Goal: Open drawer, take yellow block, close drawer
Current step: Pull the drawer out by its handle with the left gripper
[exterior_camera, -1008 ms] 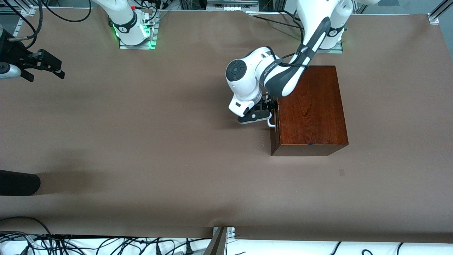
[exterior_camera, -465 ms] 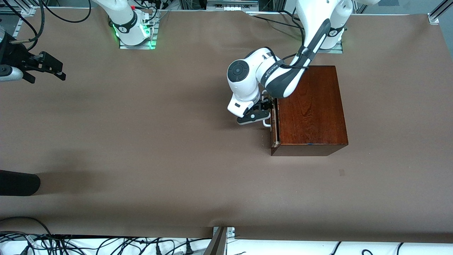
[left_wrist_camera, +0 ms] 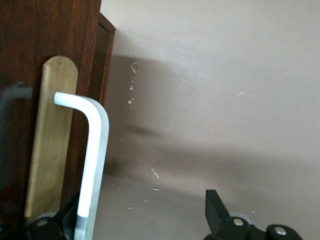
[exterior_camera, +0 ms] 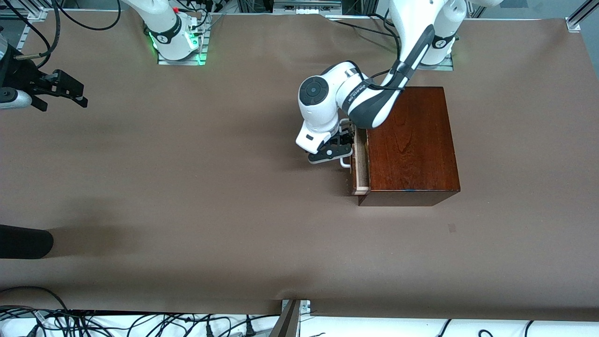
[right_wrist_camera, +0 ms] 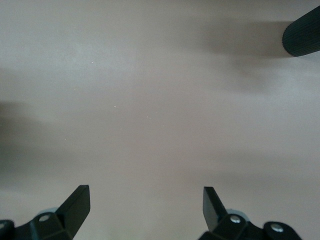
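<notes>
Sliding out now: against the frame a second ago, the drawer shows a pale strip of its inside where the box front was flush, and my left gripper has drawn back with it toward the right arm's end of the table.

From the front camera I judge I'm mid-pull on the opening step, with the drawer only a little way out. No yellow block in sight yet, so it is presumably deeper in the tray. Open table lies ahead of the drawer front, giving room to keep pulling in a straight line. The right gripper waits over the right arm's end of the table, well apart.

On the left wrist view, the white handle runs down beside one finger; the other stands well off it, so the jaws are spread, hooking the loop, not pinching it. I'd mind it slipping off.

On the right wrist view, jaws spread over bare table, and a dark ribbed cylinder sits near the picture's edge.
</notes>
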You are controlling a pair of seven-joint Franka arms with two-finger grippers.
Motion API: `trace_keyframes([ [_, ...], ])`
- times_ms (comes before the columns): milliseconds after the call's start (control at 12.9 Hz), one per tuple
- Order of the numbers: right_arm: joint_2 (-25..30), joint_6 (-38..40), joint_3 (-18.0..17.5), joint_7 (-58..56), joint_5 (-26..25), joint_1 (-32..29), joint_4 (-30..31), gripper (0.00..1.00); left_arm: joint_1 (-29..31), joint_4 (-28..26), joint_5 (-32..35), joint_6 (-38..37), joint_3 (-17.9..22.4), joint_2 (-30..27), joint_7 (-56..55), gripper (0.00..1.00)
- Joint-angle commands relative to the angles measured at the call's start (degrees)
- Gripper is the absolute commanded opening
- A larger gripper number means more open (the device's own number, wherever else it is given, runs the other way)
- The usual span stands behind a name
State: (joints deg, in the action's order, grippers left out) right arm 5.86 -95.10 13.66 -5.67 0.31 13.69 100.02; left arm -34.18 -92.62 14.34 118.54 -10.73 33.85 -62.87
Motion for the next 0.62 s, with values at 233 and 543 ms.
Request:
trace_keyframes([
  [233, -0.23, -0.26, 0.23, -0.83, -0.40, 0.38, -0.26, 1.00, -4.67, 7.89, -2.21, 1.26, 0.71, 5.17, -3.14, 1.00],
  [543, -0.67, -0.52, 0.23, -0.83, -0.40, 0.38, -0.26, 1.00, -6.25, 10.26, -2.21, 1.26, 0.97, 6.31, -4.72, 1.00],
])
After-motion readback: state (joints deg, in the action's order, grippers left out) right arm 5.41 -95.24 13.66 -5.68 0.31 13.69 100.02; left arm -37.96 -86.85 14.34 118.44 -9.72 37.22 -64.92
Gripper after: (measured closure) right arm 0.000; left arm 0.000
